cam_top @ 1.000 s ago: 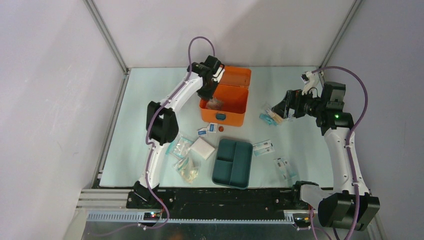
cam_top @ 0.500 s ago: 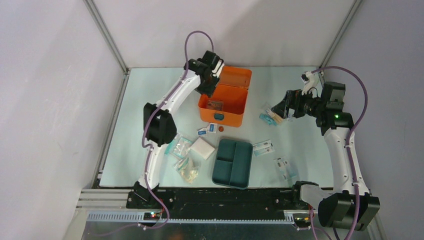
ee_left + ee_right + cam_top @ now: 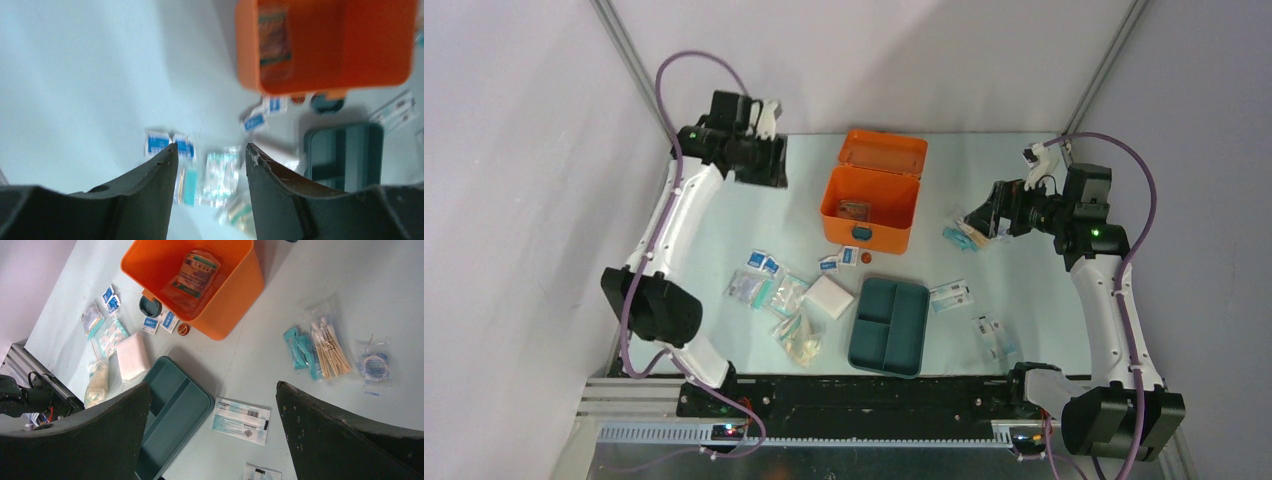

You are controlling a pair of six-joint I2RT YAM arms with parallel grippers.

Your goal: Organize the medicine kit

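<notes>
A dark teal compartment tray [image 3: 172,412] is seen between the right jaws, nearer the left one. A bag of cotton swabs [image 3: 327,347] lies above the right jaw. Two blue-white sachets [image 3: 170,143] sit just above the left wrist's left jaw.

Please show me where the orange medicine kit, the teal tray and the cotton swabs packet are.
medicine kit [image 3: 871,205]: top external view, front wall.
teal tray [image 3: 890,326]: top external view, centre divider.
cotton swabs packet [image 3: 331,350]: right wrist view, wooden sticks.
</notes>
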